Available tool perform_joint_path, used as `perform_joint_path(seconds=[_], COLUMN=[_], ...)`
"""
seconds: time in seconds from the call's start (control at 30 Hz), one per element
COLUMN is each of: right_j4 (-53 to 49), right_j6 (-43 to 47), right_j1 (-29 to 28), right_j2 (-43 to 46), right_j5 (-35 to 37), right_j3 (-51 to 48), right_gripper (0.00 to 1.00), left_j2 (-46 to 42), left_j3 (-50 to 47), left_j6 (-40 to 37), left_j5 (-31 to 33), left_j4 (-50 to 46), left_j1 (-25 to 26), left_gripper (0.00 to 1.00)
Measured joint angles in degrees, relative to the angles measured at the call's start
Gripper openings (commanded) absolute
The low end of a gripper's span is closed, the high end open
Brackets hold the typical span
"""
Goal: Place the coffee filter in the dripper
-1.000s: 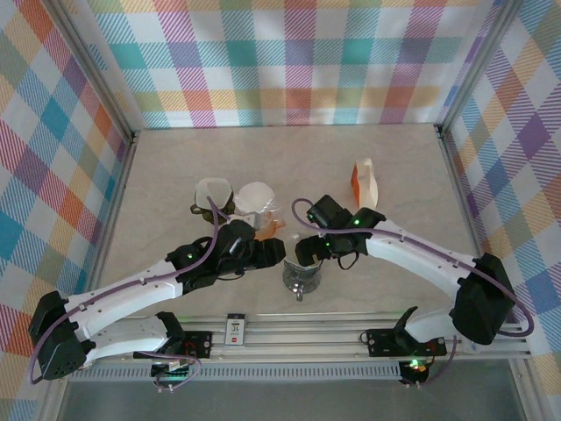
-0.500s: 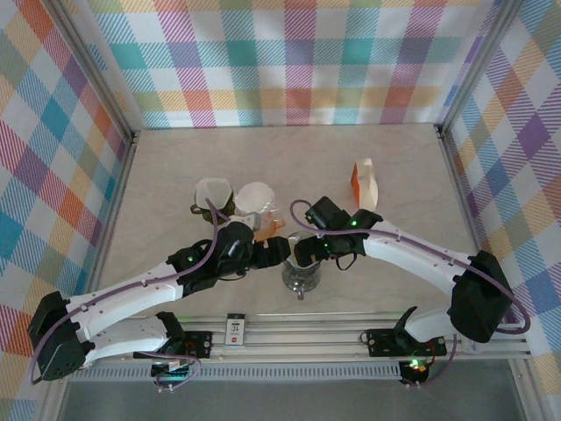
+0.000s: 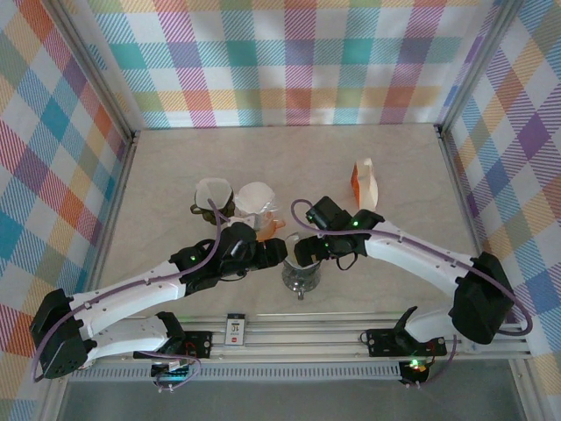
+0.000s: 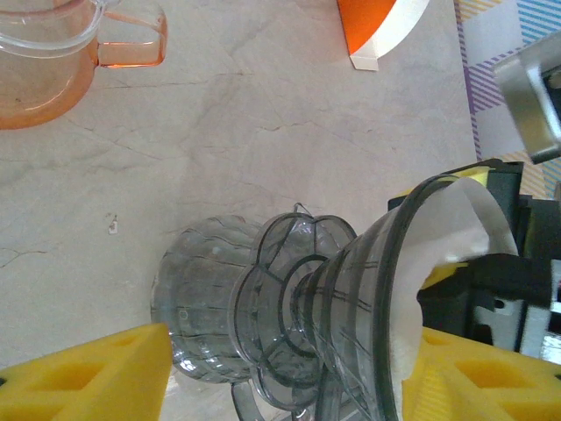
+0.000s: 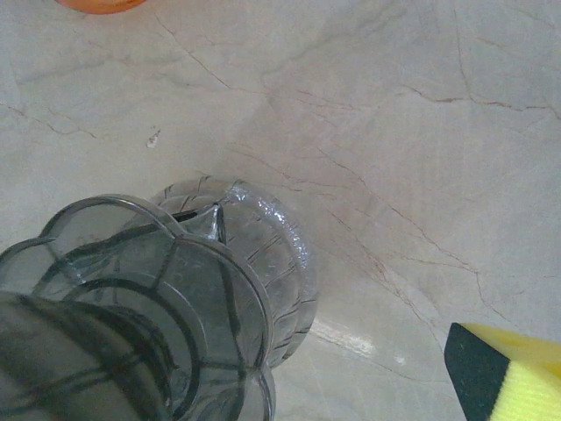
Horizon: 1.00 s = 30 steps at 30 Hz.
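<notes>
Our two arms meet over the marble counter [image 3: 175,184], the tools almost nose to nose. Below them stands a ribbed glass server [image 4: 197,303]. The smoke-grey dripper [image 4: 346,324] has its scalloped foot over the server's mouth and lies between the yellow pads [image 4: 92,373] of the left tool [image 3: 274,251]. We see that tool spread. One of its pads stands clear of the dripper, with the server showing in the gap.

The white coffee filter [image 4: 447,246] sits inside the dripper's cone, on the side away from that clear pad. Its edge rises past the rim toward the right tool [image 3: 305,254], which is spread wide. One yellow pad [image 5: 513,381] of the right tool lies well apart from the dripper.

The left tool's other pad is partly behind the dripper's rim, and we cannot tell whether it touches. Nor can we tell whether the right tool touches the paper. The dripper's lower part is cut off. Beyond the left tool, an orange-tinted cup [image 4: 53,53] and an orange-and-white pack [image 4: 377,22] are cropped by the frame.
</notes>
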<state>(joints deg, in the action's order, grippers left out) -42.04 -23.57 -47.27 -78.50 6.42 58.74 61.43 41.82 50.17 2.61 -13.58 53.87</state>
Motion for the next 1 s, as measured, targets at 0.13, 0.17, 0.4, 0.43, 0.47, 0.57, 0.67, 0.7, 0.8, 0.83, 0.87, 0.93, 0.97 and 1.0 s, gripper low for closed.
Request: perform_joint_path(seconds=[0.13, 0.17, 0.4, 0.43, 0.47, 0.57, 0.67, 0.7, 0.8, 0.83, 0.87, 0.93, 0.97, 1.0], right_j4=[0.1, 0.1, 1.0, 1.1, 1.3, 2.1, 2.3, 2.4, 2.4, 2.4, 2.2, 1.9, 1.7, 1.2], right_j6=[-0.2, -0.3, -1.1, -1.1, -1.1, -1.1, -1.3, -1.3, -1.3, -1.3, -1.3, -1.3, -1.3, -1.3], right_j1=[0.0, 0.0, 0.0, 0.0, 0.0, 0.0, 0.0, 0.0, 0.0, 0.0, 0.0, 0.0, 0.0, 0.0], right_j2=[1.8, 1.9, 1.4, 1.0, 0.7, 0.3, 0.3, 0.3, 0.3, 0.3, 0.3, 0.9, 1.6, 2.4], right_j5=[0.4, 0.4, 0.4, 0.4, 0.4, 0.5, 0.5, 0.5, 0.5, 0.5, 0.5, 0.5, 0.6, 0.7], right_j3=[0.5, 0.5, -0.6, -0.8, -1.0, -1.3, -1.4, -1.4, -1.4, -1.4, -1.3, -1.2, -1.1, -0.9], right_gripper=[0.97, 0.97, 0.97, 0.97, 0.97, 0.97, 0.97, 0.97, 0.97, 0.97, 0.97, 0.98, 0.98, 0.98], left_j2=[-0.1, -0.1, -0.2, -0.2, -0.2, -0.2, -0.2, -0.2, -0.2, -0.2, -0.4, -0.9, -1.1, -1.3], left_j3=[0.0, 0.0, 0.0, 0.0, 0.0, 0.0, 0.0, 0.0, 0.0, 0.0, 0.0, 0.0, 0.0, 0.0], left_j6=[0.2, 0.2, 0.6, 0.7, 0.8, 1.0, 1.1, 1.1, 1.2, 1.2, 1.2, 1.3, 1.3, 1.3], left_j5=[0.0, 0.0, 0.0, 0.0, 0.0, 0.0, 0.0, 0.0, 0.0, 0.0, 0.0, 0.0, 0.0, 0.1], left_j4=[-0.1, -0.2, -0.3, -0.3, -0.3, -0.3, -0.3, -0.3, -0.3, -0.3, -0.6, -1.4, -1.7, -1.9], left_j1=[0.0, 0.0, 0.0, 0.0, 0.0, 0.0, 0.0, 0.0, 0.0, 0.0, 0.0, 0.0, 0.0, 0.0], left_gripper=[0.67, 0.67, 0.66, 0.66, 0.66, 0.66, 0.66, 0.66, 0.66, 0.66, 0.66, 0.66, 0.66, 0.66])
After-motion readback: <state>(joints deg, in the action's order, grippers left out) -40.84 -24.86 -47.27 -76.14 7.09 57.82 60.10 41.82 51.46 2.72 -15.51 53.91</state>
